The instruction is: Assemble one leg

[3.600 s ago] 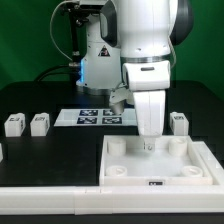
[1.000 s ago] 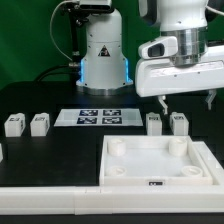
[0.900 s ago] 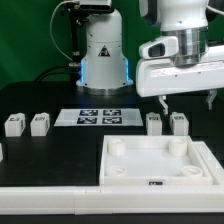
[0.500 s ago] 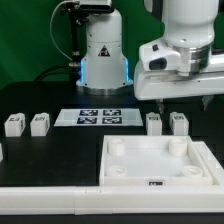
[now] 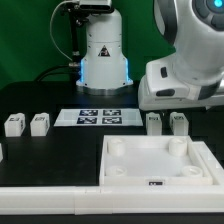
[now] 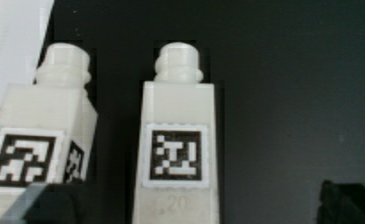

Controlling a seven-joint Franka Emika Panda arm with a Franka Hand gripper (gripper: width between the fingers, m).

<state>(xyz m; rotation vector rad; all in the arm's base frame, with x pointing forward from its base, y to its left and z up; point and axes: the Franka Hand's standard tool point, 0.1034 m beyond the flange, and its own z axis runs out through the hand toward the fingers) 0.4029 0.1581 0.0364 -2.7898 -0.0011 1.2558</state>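
Gripper (image 6: 197, 202) gapes wide, holding nothing — over one leg (image 6: 182, 125), another leg (image 6: 47, 120) just beside.

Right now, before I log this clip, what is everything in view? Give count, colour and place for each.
legs: four, white with black-and-white tags; two on the exterior view's left of the table, two on its right
tray-like piece: one, white, front of table
marker board: one, white with black tags, mid table
table: one, black
robot base: one, white, behind the marker board
arm: one, white, above the right pair of legs
gripper: one, open, dark fingertips either side of one leg
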